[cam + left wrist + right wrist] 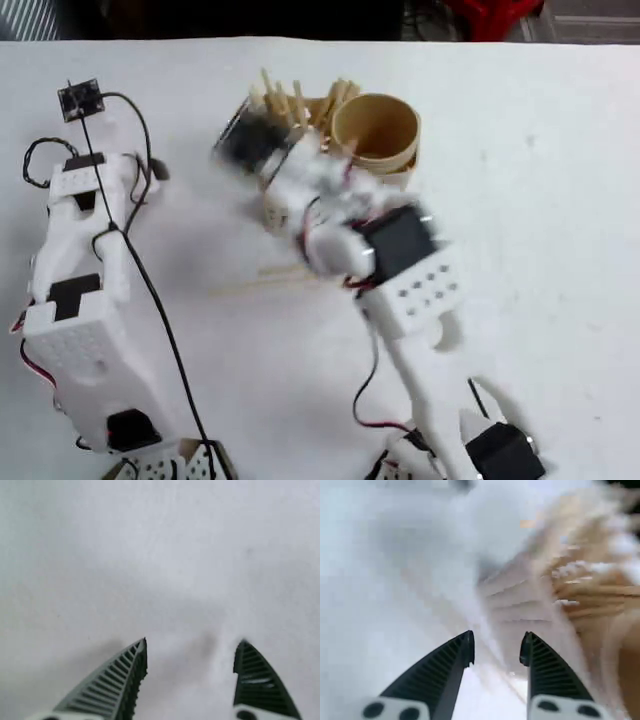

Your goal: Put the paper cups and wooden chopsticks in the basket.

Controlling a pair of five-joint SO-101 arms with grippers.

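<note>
A cream-coloured slatted basket stands at the back middle of the table. A brown paper cup sits inside it, and several wooden chopsticks stick up from its left side. Two more chopsticks lie flat on the table just in front of the basket. My right gripper is open with nothing between its fingers, hovering at the basket's left end, whose slats are close ahead. My left gripper is open and empty over bare white table at the far left.
The left arm's body and its black cable take up the left side of the table. The right arm stretches from the front right over the basket. White tabletop lies to the right.
</note>
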